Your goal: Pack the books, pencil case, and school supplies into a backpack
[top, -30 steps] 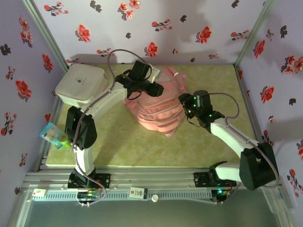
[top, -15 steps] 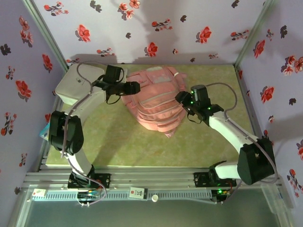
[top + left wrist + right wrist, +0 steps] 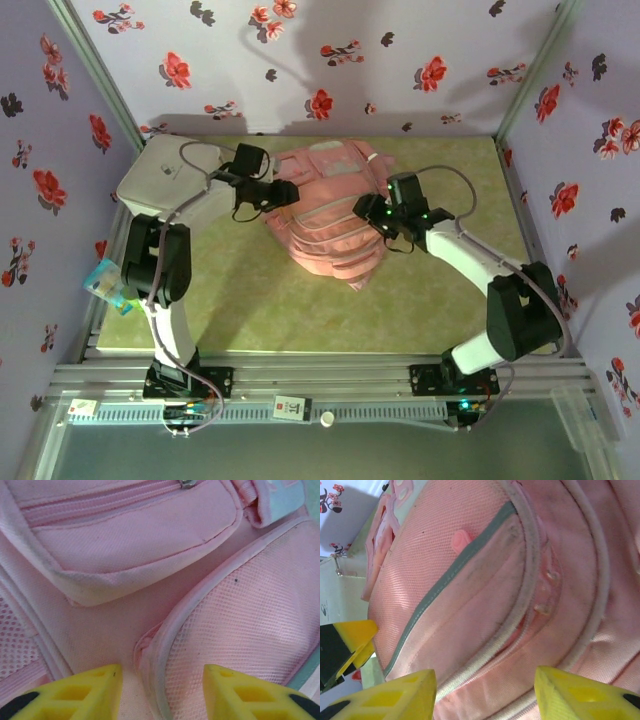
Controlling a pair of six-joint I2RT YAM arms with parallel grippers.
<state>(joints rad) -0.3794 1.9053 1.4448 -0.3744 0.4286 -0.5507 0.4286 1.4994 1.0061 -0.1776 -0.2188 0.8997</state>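
Large soft pale-pink fabric backpack [image 3: 325,225], mid-frame on green tabletop [image 3: 250,310]: probably light, limp, grippy; best held by piped seams or straps; left fingers [image 3: 85,692] and right fingers [image 3: 580,690] both spread over it, pinching nothing.

White box [image 3: 160,182] far-left corner, green table [image 3: 300,310].

I'm not making out any wording from where I'm standing. The white box [image 3: 170,175] is carrying a small grey mark on its lid, too faint to read. A white tag [image 3: 292,407] on the front rail [image 3: 380,408] is showing tiny red-and-dark print, illegible.
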